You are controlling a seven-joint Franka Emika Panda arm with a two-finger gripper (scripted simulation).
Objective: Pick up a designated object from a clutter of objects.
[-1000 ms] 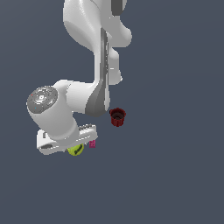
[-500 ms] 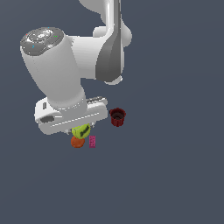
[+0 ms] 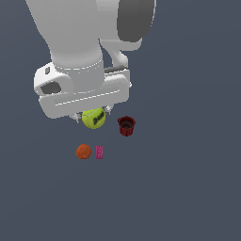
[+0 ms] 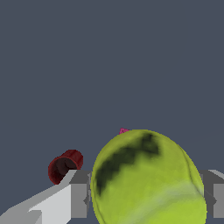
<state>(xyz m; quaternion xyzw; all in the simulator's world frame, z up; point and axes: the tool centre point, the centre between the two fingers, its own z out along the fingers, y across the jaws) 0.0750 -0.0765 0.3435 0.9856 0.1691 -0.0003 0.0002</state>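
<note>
Wrist view fills up with the yellow-green ball (image 4: pixel 146 179), its dark curved mark turned toward the lens, and I read the jaws as clamped on it: a grey finger (image 4: pixel 78 199) presses one flank and a second grey pad peeks out on the other flank. The gripper (image 3: pixel 92 116) in the exterior view agrees, with the yellow-green ball (image 3: pixel 93 118) tucked right under the white hand, only the tips of the fingers showing either side of it.

Taking the ball as my landmark, the dark red ribbed cup (image 3: pixel 126 126) sits just beside it toward the exterior view's right, not touching. The orange ball (image 3: pixel 83 151) and the pink block (image 3: pixel 99 152) lie lower in the frame than the ball, close together with a small gap between them, and apart from it.

On progress, I judge the grasp made and the right ball chosen, since the orange one is untouched on the floor. The ball appears lifted clear of the surface, though I cannot confirm the height from these renders. What seems left is carrying it up and keeping the grip.

The wrist view gives me the contact at the finger pads and the cup (image 4: pixel 65 166) beyond the ball, plus a pink sliver (image 4: pixel 123 131) at its edge. It hides the orange ball entirely. The exterior view shows all four things.
</note>
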